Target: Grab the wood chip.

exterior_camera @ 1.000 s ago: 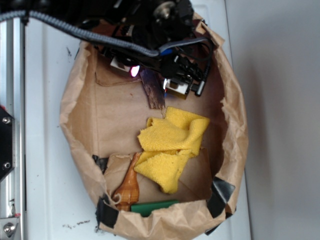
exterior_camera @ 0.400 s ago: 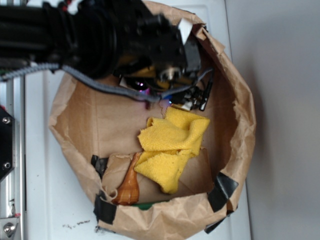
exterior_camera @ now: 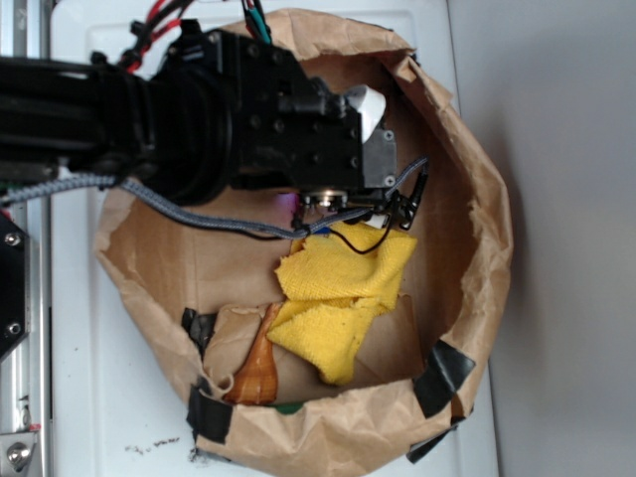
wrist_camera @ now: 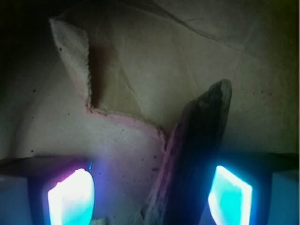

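Resting on the white bench [exterior_camera: 89,397], a crumpled paper bag [exterior_camera: 467,199] is holding everything; the black arm [exterior_camera: 199,119] is reaching over its left edge. A yellow cloth [exterior_camera: 343,288] is lying mid-bag, an orange-brown cone [exterior_camera: 256,370] by the near-left rim. The gripper [wrist_camera: 150,194] is hovering low, jaws apart, straddling the wood chip [wrist_camera: 197,154], which is lying on the bag's floor between both glowing pads [wrist_camera: 71,197]

Your black arm [exterior_camera: 179,119] reaches in from the left, wrist bent downward. Your tool [wrist_camera: 150,192] hangs with its two glowing fingertips [wrist_camera: 71,197] spread well apart, gripping nothing.
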Tool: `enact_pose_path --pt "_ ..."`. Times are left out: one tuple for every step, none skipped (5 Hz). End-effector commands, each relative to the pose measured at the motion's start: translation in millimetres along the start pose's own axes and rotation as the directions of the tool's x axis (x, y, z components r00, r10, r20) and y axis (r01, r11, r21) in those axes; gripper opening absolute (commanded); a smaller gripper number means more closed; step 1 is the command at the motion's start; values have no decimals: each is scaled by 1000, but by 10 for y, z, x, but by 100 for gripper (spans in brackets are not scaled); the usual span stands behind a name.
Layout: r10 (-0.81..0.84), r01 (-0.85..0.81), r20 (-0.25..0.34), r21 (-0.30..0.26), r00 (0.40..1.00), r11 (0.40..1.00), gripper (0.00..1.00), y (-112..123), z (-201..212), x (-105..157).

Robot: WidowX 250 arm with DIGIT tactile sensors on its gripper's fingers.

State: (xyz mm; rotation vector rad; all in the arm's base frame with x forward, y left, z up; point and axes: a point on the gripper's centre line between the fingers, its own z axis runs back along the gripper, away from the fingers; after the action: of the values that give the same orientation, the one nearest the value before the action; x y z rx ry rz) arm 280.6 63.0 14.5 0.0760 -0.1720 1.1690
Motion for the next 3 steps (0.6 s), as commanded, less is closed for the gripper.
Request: enact_pose_path --pt "-21 21 5 -17 1000 1000 0 44 -1 -49" --pt "-31 31 9 -21 999 999 0 49 18 -53" --pt "-38 38 15 -29 999 999 0 57 37 -51"
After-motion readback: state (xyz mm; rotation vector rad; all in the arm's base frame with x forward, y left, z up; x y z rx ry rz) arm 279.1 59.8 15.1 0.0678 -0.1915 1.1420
